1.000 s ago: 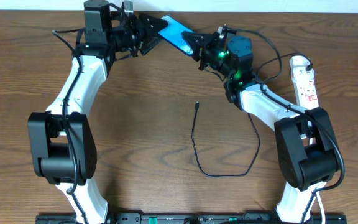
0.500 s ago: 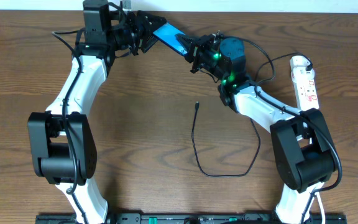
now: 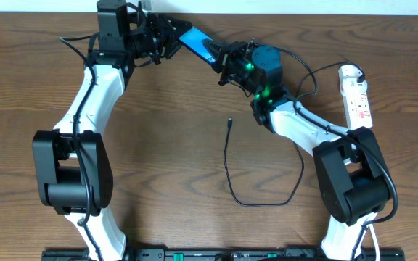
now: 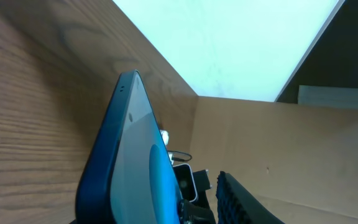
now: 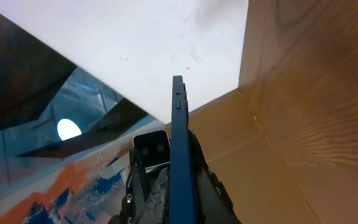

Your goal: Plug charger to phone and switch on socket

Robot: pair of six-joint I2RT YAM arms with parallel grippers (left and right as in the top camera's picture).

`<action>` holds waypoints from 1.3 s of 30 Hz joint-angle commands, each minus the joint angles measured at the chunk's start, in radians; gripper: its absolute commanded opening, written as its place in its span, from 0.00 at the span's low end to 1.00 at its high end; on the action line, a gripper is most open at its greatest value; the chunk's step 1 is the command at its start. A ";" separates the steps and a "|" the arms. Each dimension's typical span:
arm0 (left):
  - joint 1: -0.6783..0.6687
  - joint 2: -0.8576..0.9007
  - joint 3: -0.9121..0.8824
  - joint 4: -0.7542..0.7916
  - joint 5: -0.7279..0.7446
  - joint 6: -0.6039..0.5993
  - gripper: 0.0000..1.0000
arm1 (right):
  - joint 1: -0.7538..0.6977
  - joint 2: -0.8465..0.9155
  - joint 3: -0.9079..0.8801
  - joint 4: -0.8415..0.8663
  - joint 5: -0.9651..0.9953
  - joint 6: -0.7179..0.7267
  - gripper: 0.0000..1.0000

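- Left arm (image 3: 96, 90): glossy white moulded link shells joined by matte black cylindrical joint housings, with a large black box-shaped housing near the base
- Right arm (image 3: 303, 127): the same white shells, black joints and black box-shaped base housing
- Round teal motor cap (image 3: 271, 56) on the right wrist, with small bright green indicator lights (image 3: 256, 67) beside it
- Thin black cables (image 3: 309, 64): loose loops alongside the right forearm; a similar lead by the left wrist
- Left gripper (image 3: 171, 38): black angular frame; its finger pad (image 4: 235, 199) is black with a fine ribbed grid texture
- Right gripper (image 3: 220, 58): black, with matte angular fingers (image 5: 207, 180)
- Black base rail (image 3: 194, 254): a straight bar with small green markings
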 commanded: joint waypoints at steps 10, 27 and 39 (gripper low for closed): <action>-0.018 -0.016 0.005 -0.008 -0.002 0.002 0.11 | 0.025 -0.033 0.014 0.005 -0.002 -0.004 0.02; -0.018 -0.016 0.000 -0.187 -0.005 0.057 0.07 | 0.046 -0.033 0.014 -0.082 -0.002 -0.128 0.43; -0.011 -0.016 0.000 -0.217 0.002 0.091 0.07 | 0.038 -0.033 0.014 -0.100 0.006 -0.255 0.13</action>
